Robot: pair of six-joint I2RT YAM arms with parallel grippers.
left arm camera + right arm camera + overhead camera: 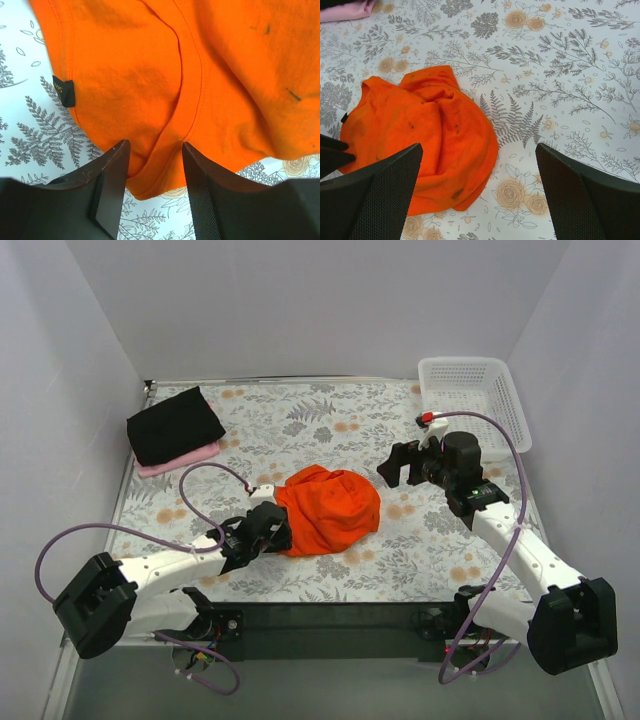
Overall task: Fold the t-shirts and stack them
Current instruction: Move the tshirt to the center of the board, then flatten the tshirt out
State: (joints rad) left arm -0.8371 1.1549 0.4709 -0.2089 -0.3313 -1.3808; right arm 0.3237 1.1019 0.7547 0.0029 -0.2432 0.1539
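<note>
Folded stack: the black t-shirt [175, 425] lies on the pink t-shirt [185, 457] at the counter's [300, 410] far left, well apart from both arms and unlikely to be disturbed.
Left gripper [153, 145]: jaws half apart astride the near hem, nothing pinched yet. It could catch two layers at once.
Orange t-shirt [328, 510]: bunched mid-counter. A one-sided pull would drag the heap rather than spread it.
Right gripper [477, 146]: wide open, empty, hovering right of the heap. That side has no hold.

A crumpled t-shirt [330, 510] lies mid-desk [330, 410], the left end effector [280, 532] at its near-left edge, the right end effector [400, 468] beside its right, two folded t-shirts [175, 425] stacked far left, a basket [470, 362] far right.
</note>
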